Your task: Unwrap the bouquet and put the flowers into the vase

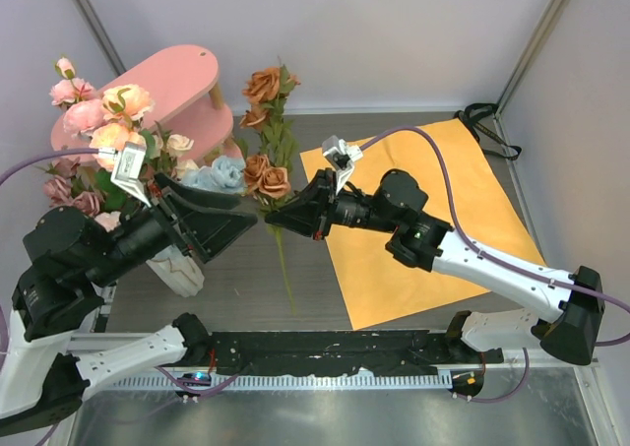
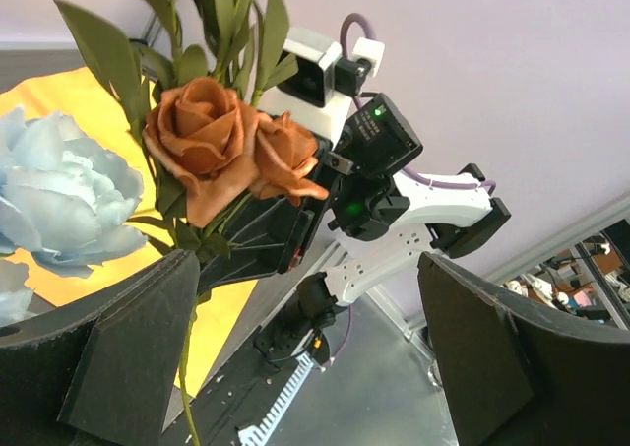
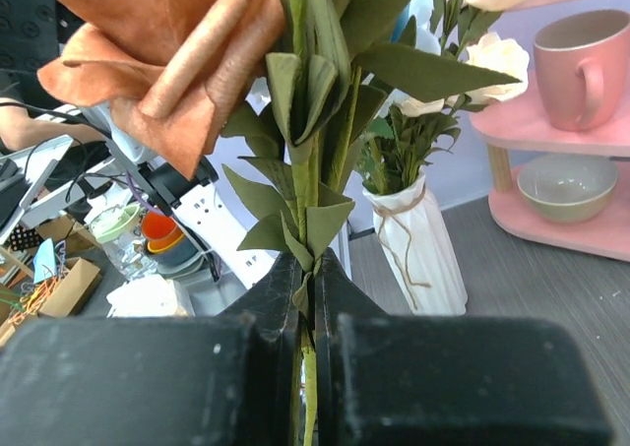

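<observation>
Peach fabric roses [image 1: 268, 177] on thin green stem [image 1: 286, 269], mid-air between arms, near vase [image 1: 180, 269]. Right gripper [image 1: 274, 218] pinched shut on stem under roses. Left gripper [image 2: 307, 352] wide open, empty, facing them. Probably light, springy, top-heavy; grip bare stem low.

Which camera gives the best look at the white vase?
The right wrist view: the vase stands unblocked, its ribbed sides and the string round its neck clear, flowers in it. From the top view only its lower part peeks out below the left arm. The left wrist view does not show it.
</observation>
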Controlling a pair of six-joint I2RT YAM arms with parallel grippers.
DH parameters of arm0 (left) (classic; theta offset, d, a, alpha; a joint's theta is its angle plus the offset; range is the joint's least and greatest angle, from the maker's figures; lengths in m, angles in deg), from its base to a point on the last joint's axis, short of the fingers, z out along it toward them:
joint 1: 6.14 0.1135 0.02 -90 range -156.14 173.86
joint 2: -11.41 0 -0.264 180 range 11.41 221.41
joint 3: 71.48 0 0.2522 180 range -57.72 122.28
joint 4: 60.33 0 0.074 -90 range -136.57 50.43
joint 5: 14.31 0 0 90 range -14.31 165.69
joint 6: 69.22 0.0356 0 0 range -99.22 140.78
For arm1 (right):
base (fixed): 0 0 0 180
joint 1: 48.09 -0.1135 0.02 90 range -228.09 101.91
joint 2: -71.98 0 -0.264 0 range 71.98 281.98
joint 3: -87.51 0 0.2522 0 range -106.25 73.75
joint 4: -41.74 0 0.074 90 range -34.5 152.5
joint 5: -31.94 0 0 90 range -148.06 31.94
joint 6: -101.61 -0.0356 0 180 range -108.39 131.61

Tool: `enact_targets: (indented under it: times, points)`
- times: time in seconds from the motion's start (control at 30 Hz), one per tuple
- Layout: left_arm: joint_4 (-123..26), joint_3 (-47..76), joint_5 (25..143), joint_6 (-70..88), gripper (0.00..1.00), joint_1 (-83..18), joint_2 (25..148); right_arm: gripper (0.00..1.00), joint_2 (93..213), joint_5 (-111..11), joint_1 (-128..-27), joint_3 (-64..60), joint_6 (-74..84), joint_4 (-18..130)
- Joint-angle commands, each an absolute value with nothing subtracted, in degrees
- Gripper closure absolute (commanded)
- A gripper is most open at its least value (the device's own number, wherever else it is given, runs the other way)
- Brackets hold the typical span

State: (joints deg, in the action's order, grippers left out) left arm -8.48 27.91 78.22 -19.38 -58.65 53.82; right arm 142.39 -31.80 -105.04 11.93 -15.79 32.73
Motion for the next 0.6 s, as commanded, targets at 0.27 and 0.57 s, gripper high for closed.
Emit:
enact_targets:
  times: [0.27,0.57]
  points:
    - [-12.5,31.2,76.8,-18.7,0.26,-58.8,63.9,0.99,141.5,-29.8,-108.3,7.7,-15.0,29.9]
    - [-16.5,27.9,76.5,-18.5,0.84,-58.7,60.2,0.99,142.7,-27.7,-111.6,7.7,-10.2,32.8]
